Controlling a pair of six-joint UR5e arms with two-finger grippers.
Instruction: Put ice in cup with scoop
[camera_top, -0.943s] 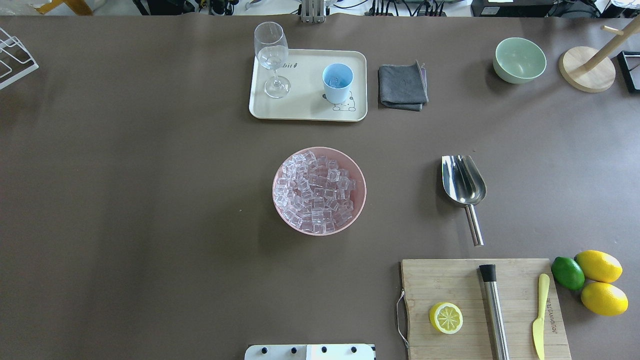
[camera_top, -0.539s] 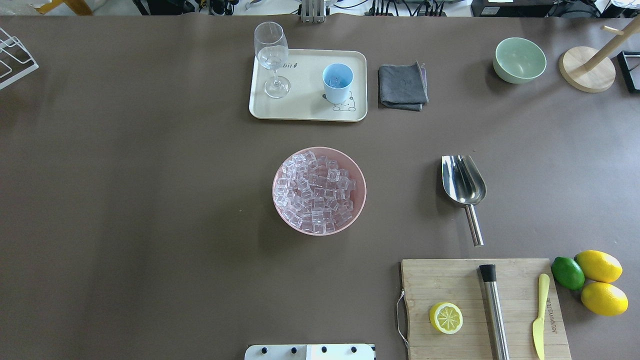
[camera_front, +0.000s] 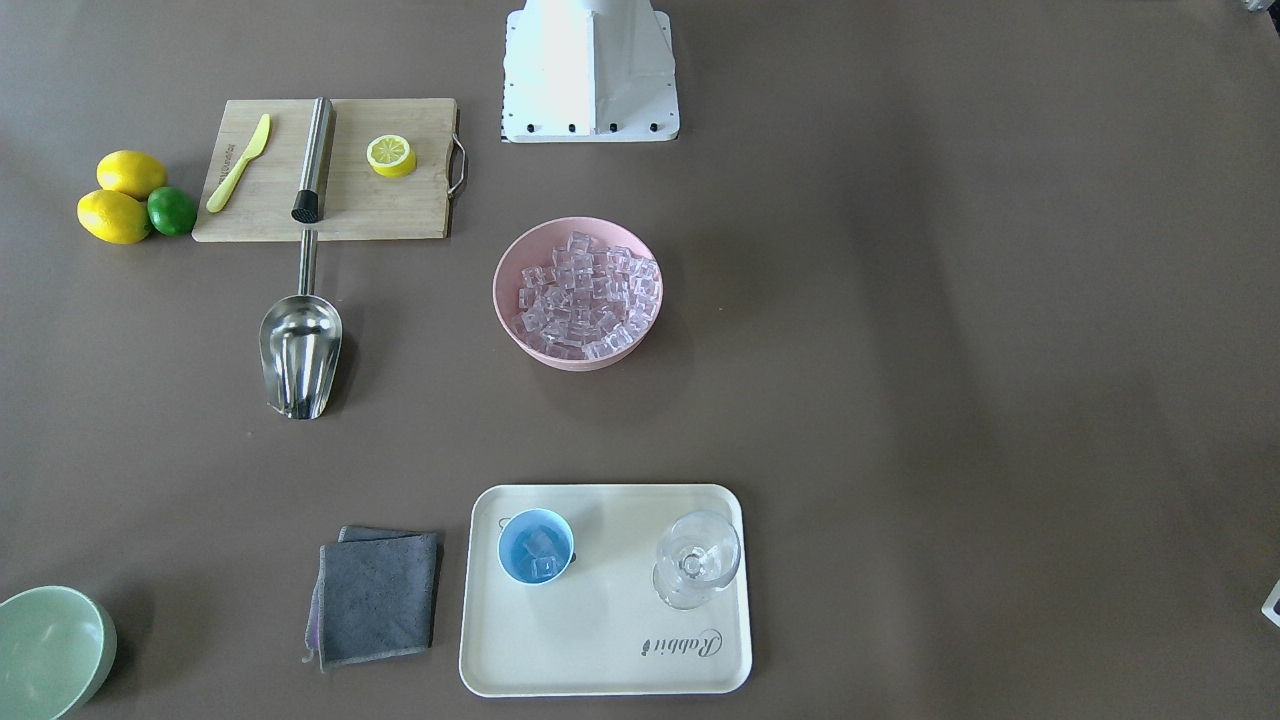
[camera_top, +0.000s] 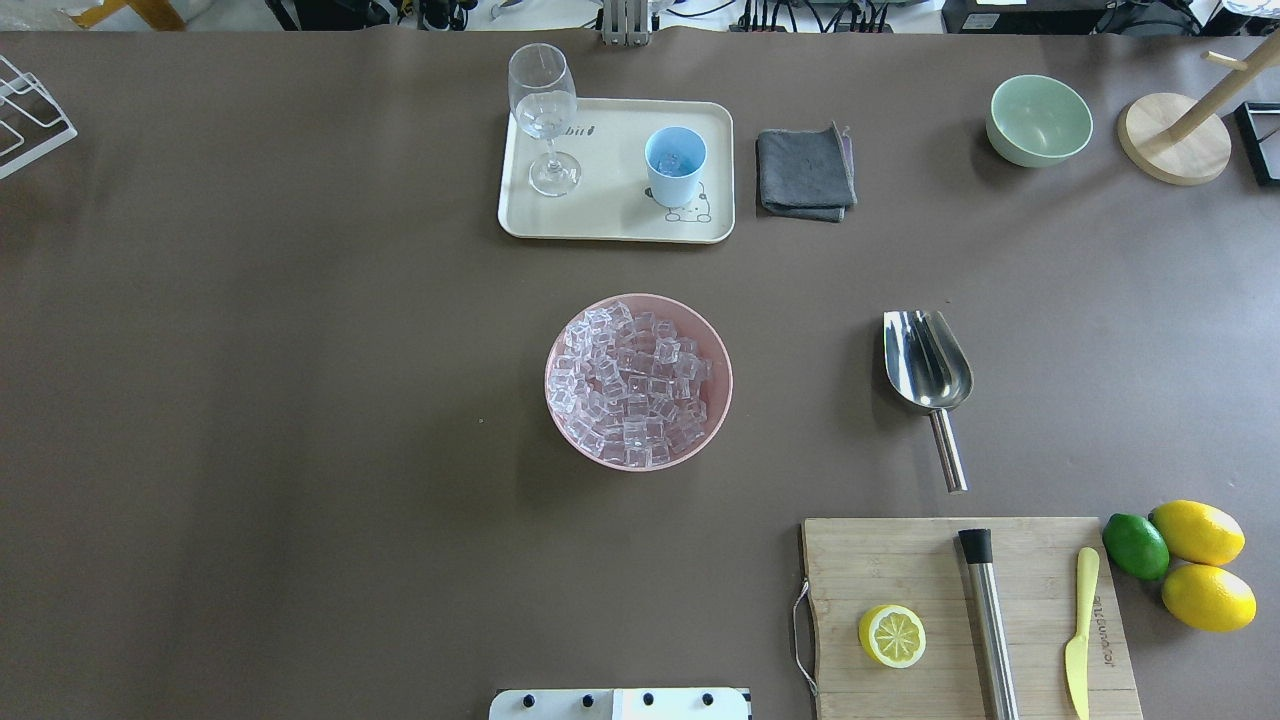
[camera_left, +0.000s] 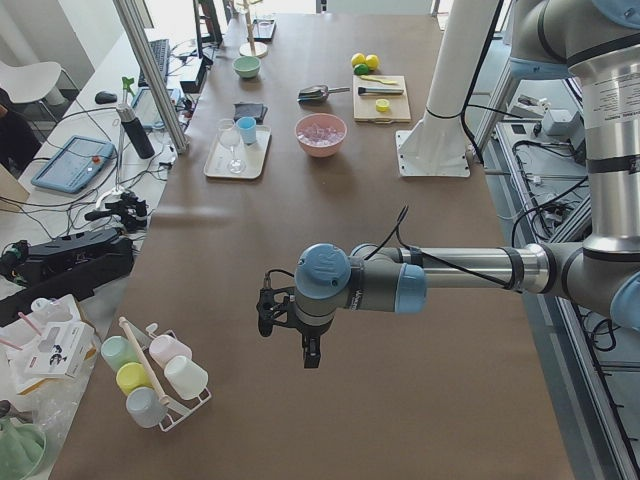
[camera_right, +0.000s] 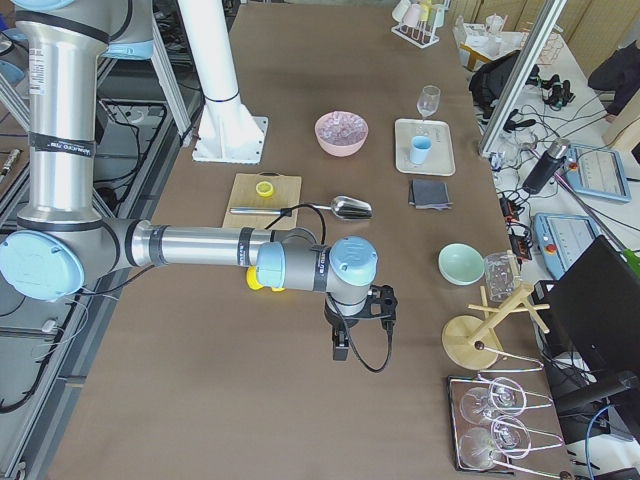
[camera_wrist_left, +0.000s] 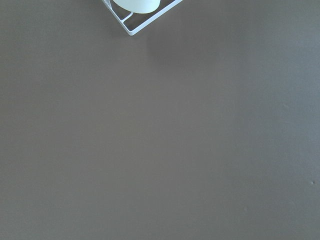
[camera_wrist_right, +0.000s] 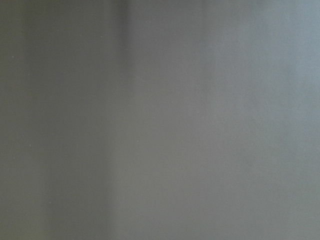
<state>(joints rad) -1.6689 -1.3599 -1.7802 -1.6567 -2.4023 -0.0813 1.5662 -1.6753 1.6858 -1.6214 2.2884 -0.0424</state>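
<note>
Two grippers show only in the side views. The left gripper (camera_left: 311, 358) hangs over the table (camera_top: 300, 400) near a mug rack (camera_left: 155, 385), and the right gripper (camera_right: 341, 350) hangs over the opposite end. Whether either is parted or closed cannot be told, but both hold nothing.

The scoop (camera_top: 928, 362) lies on the table to the robot's right of the pink bowl (camera_top: 549, 372), well apart from it. Its long axis runs nearly straight away from the robot. The handle points toward the robot and ends just short of the board (camera_top: 880, 560); the open mouth faces the far side, trough up.

Ice (camera_top: 632, 385) fills the bowl. A few cubes sit in the cup (camera_top: 675, 165), which stands upright on the tray (camera_top: 610, 215) beside a wine glass (camera_top: 543, 110). A folded grey cloth (camera_top: 805, 170) lies just beside the tray, with a green bowl (camera_top: 1040, 120) farther right.

On the board are a lemon half (camera_top: 891, 636), a steel cylinder (camera_top: 988, 620) and a yellow knife (camera_top: 1080, 630). A lime (camera_top: 1135, 546) and two lemons (camera_top: 1197, 532) lie beside it.

The tray print reads "Rabbit" in the front-facing view. The board's engraving is too small to read.
</note>
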